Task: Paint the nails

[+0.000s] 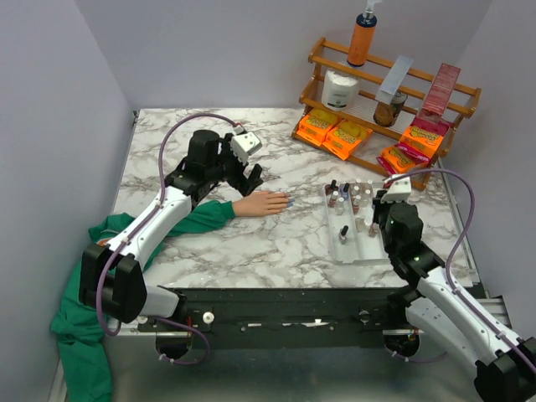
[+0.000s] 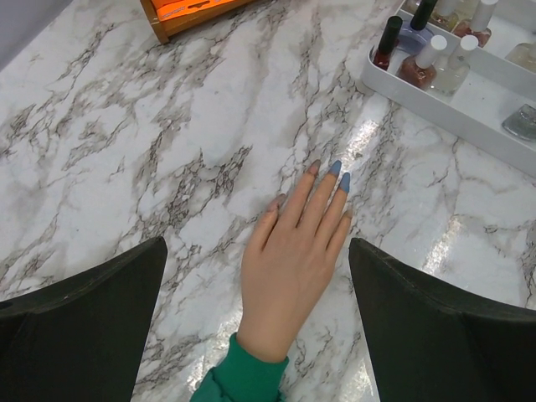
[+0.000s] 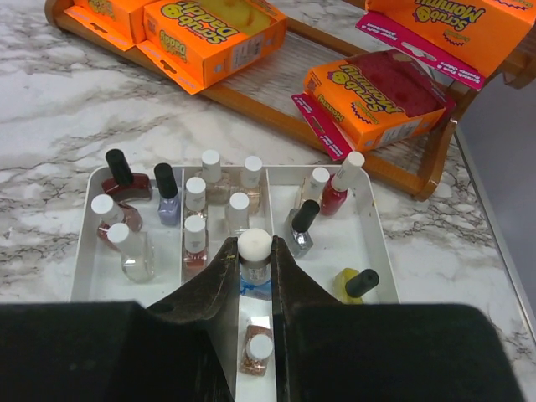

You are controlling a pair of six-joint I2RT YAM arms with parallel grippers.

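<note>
A peach fake hand (image 2: 293, 260) with a green sleeve (image 1: 197, 218) lies palm down on the marble table. Two of the nails (image 2: 340, 174) are blue and the nail beside them is pale. In the top view the hand (image 1: 266, 203) points right, toward the tray. My left gripper (image 2: 257, 244) is open and hovers over the hand, one finger on each side of it; it also shows in the top view (image 1: 249, 180). My right gripper (image 3: 254, 247) is shut on the white cap of a blue polish bottle (image 3: 255, 275) held above the white tray (image 3: 370, 219).
The tray (image 1: 356, 251) holds several polish bottles in three compartments, one yellow bottle (image 3: 356, 285) standing upright. A wooden rack (image 1: 394, 92) with orange sponge boxes, a jar and an orange pump bottle stands at the back right.
</note>
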